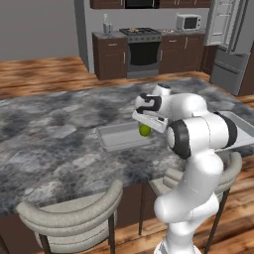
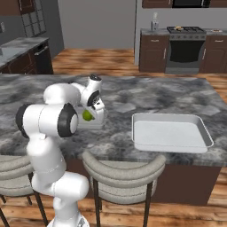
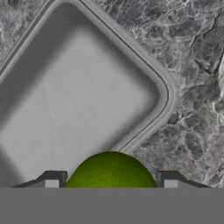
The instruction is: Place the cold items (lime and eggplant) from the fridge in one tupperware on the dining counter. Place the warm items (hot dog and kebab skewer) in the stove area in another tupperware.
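I have the lime (image 3: 110,170) clamped between the jaws of my gripper (image 3: 109,181), at the bottom centre of the hand view. The empty tupperware (image 3: 65,100) lies directly beneath and ahead, so release looks nearly lined up.

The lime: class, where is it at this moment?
The lime sits between the fingers of the gripper, held above the near edge of the left tupperware on the dining counter.

Dining counter (image 1: 54,124) bears two tupperwares (image 1: 116,137) (image 2: 170,132).
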